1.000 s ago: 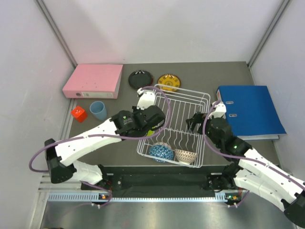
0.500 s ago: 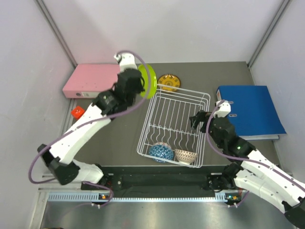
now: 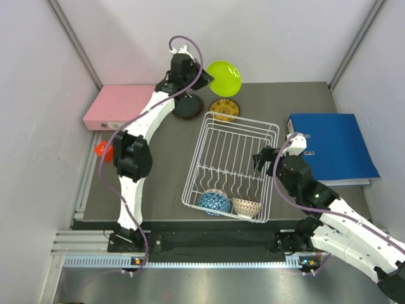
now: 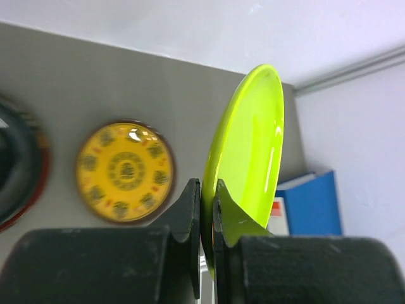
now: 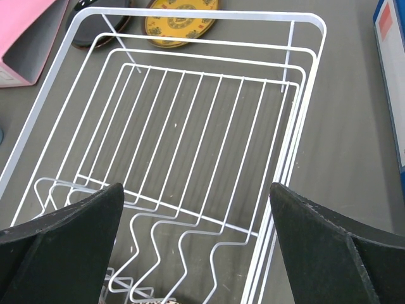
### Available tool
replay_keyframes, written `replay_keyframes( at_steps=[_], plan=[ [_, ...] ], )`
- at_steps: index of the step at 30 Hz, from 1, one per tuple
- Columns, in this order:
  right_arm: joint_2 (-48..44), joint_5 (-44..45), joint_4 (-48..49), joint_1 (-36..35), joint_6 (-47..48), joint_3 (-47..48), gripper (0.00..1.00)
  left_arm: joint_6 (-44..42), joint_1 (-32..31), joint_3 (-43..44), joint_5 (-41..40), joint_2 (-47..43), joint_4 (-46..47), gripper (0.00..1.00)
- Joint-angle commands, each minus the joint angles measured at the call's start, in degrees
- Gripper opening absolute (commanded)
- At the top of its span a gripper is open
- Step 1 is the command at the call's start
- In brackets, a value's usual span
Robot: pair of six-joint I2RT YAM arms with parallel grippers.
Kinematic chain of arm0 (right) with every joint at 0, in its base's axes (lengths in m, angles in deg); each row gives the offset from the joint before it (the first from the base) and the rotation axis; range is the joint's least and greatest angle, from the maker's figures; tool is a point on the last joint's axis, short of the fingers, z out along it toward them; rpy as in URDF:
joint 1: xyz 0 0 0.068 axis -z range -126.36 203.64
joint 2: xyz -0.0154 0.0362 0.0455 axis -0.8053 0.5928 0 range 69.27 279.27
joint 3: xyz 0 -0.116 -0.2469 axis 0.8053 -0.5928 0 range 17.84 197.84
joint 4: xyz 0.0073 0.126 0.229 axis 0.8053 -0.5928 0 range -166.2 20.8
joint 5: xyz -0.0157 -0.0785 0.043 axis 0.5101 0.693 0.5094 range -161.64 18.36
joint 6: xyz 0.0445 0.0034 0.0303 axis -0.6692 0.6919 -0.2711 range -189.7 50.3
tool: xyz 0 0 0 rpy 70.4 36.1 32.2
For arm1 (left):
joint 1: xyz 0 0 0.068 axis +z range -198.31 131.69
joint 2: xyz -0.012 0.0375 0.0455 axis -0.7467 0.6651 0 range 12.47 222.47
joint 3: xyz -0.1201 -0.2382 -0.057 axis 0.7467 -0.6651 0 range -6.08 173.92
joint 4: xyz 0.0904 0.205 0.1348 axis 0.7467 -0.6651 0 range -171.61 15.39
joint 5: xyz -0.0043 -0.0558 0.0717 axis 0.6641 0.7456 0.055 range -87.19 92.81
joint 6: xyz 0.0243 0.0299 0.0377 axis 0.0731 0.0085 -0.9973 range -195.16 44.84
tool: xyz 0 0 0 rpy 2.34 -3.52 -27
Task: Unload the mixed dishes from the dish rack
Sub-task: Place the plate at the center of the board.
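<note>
My left gripper (image 3: 205, 75) is shut on the edge of a lime green plate (image 3: 225, 78), held on edge high over the table's back. In the left wrist view the fingers (image 4: 190, 202) pinch the plate's (image 4: 250, 145) rim above the yellow patterned plate (image 4: 124, 171). A black plate with a red rim (image 3: 188, 109) and the yellow plate (image 3: 223, 109) lie behind the white wire dish rack (image 3: 273, 130). A blue patterned bowl (image 3: 213, 202) and a beige bowl (image 3: 247, 206) sit at the rack's near end. My right gripper (image 3: 264, 161) hovers open over the rack's (image 5: 202, 15) right side.
A pink binder (image 3: 123, 107) lies at the back left and a blue binder (image 3: 332, 147) to the right of the rack. A small red cube (image 3: 101, 149) peeks out beside the left arm's elbow. Walls close in the back and both sides.
My left arm has swung from over the rack up to the table's back, carrying the lime green plate with it. The right gripper has barely shifted.
</note>
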Motion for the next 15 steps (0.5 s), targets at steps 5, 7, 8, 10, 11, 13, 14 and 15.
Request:
replay_keyframes(
  at_steps=[5, 7, 8, 10, 11, 13, 14, 15],
  plan=[
    [1.16, -0.07, 2.19, 0.7, 0.63, 3.38, 0.98, 10.8, 3.6, 9.3, 17.73, 13.15, 15.01, 0.0],
    [1.86, -0.25, 2.63, 0.7, 0.54, 3.47, 0.98, 10.8, 3.96, 9.91, 17.48, 15.43, 14.67, 0.0],
    [2.04, -0.42, 2.72, 0.7, 0.54, 3.47, 0.98, 10.8, 4.05, 9.83, 17.39, 16.05, 14.67, 0.0],
    [2.57, -0.25, 2.89, 0.7, 0.45, 3.47, 0.98, 10.97, 4.4, 10.0, 17.65, 17.81, 14.76, 0.0],
    [2.74, -0.33, 2.98, 0.79, 0.45, 3.3, 0.98, 11.06, 4.49, 10.0, 17.65, 18.34, 14.76, 0.0],
    [3.01, -0.25, 3.16, 0.79, 0.45, 2.95, 0.98, 11.24, 4.49, 10.44, 17.82, 19.74, 14.67, 0.0],
    [3.18, -0.33, 3.16, 0.88, 0.37, 2.77, 0.98, 11.24, 4.49, 10.7, 18.0, 20.36, 14.76, 0.0],
    [3.27, -0.34, 3.24, 0.79, 0.28, 2.6, 0.98, 11.15, 4.49, 11.05, 18.26, 20.89, 14.24, 0.0]
  ],
)
